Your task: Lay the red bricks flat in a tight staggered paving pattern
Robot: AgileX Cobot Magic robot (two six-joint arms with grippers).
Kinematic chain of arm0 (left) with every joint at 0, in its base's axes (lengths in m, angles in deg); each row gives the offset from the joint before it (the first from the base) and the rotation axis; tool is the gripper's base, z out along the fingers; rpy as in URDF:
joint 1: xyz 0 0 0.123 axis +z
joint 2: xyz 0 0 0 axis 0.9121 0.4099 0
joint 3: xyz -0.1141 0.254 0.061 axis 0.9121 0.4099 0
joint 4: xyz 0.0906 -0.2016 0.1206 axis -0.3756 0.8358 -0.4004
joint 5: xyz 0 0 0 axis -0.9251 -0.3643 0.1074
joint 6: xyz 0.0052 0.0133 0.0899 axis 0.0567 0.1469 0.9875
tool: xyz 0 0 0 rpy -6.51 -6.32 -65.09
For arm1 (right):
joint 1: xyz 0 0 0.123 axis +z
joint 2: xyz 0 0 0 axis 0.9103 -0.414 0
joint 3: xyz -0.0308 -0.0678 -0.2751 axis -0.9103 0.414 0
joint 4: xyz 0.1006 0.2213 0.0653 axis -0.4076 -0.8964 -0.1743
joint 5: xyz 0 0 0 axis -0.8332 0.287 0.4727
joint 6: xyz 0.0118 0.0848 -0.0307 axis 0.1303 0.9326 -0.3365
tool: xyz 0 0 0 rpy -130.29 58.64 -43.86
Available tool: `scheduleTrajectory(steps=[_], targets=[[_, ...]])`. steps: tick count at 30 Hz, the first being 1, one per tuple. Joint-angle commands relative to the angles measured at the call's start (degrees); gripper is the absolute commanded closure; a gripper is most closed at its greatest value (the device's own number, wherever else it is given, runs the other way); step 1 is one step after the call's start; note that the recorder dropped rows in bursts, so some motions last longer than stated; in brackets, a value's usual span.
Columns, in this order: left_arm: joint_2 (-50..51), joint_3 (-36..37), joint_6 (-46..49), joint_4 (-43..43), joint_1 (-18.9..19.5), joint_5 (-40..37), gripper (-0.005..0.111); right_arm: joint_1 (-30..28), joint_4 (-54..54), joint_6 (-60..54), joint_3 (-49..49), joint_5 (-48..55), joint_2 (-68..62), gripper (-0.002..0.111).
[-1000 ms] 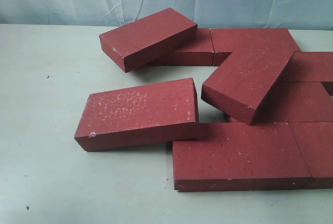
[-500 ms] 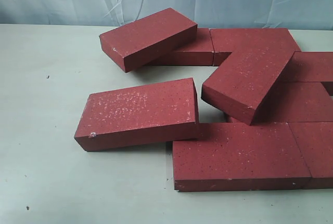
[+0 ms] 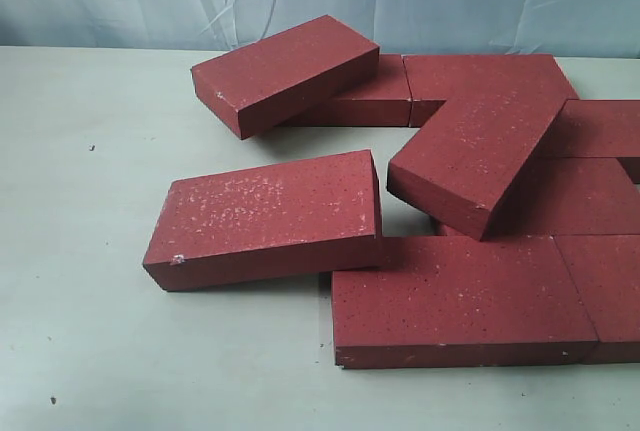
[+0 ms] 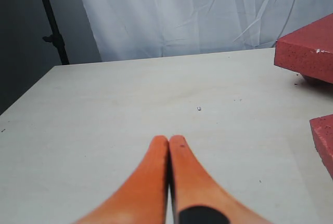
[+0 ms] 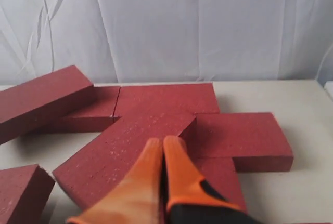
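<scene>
Outside cam: red bricks (image 3: 460, 296) heaped mid-right on the table (image 3: 90, 131), approx three propped crooked, no arms in shot. L wrist cam: left gripper (image 4: 169, 142) pinched together, empty, over bare table. R wrist cam: right gripper (image 5: 162, 143) closed w/ nothing in it, above a slanted brick (image 5: 109, 161). Looks like the very start imo. Next move needs the jaws spread to grab that one.

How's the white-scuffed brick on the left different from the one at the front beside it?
The left brick sits tilted, one end propped on its neighbour; the front brick lies flat on the table. The left brick's top is heavily scuffed white; the front brick's shows faint flecks. Both are dark red, similar in shape.
</scene>
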Motion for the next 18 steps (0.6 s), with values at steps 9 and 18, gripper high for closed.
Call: scheduleTrajectory(steps=[9,18], targets=[[-0.31,0.29,-0.15,0.43,0.16,0.77,0.107,-0.23,-4.34,-0.36,-0.35,1.28,-8.24,0.109],[-0.31,0.29,-0.15,0.43,0.16,0.77,0.107,-0.23,-4.37,-1.88,3.33,7.39,-12.24,0.109]])
